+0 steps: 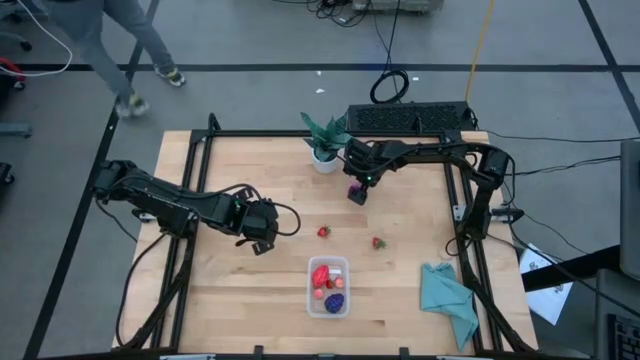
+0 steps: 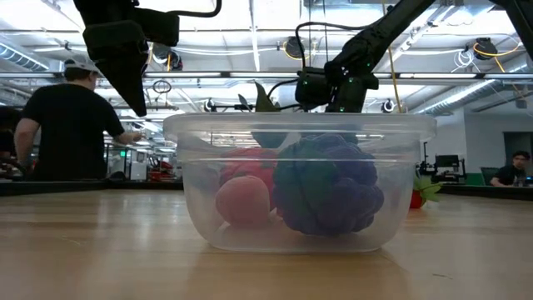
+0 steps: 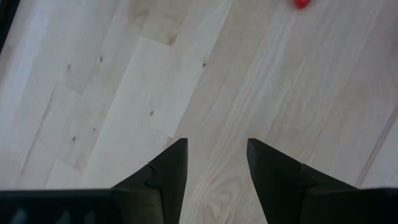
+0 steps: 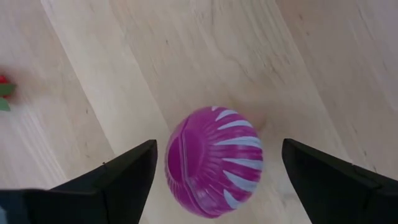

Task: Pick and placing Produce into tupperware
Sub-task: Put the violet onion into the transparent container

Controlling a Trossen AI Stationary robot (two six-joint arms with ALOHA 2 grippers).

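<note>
Produce in container: a red piece (image 1: 320, 275), a small pinkish round piece (image 1: 319, 294) and a dark purple knobbly piece (image 1: 335, 300) lie inside the clear rectangular plastic tupperware (image 1: 343, 264).
Tupperware position: near the table's front edge, about mid-width, on the light wooden table (image 1: 230, 290); upright, no lid on it.
Low view check: pinkish ball (image 2: 243, 200) sits in front of the red piece (image 2: 254, 165), touching the purple piece (image 2: 327, 185).
Loose produce: two small red strawberries on the table, one (image 1: 323, 232) left of the other (image 1: 378, 242), well apart, both behind the tupperware.
Magenta piece: round magenta ball with pale stripes (image 4: 214, 160) rests on the wood near the green potted plant in a white pot (image 1: 325, 140).
Right gripper (image 4: 217, 180): fingers wide open, straddling the magenta ball, not touching it.
Left gripper (image 3: 216, 168): fingers moderately apart, holding nothing, over bare wood left of the strawberries.
Other: teal cloth (image 1: 447, 296) lies at the table's front right.
</note>
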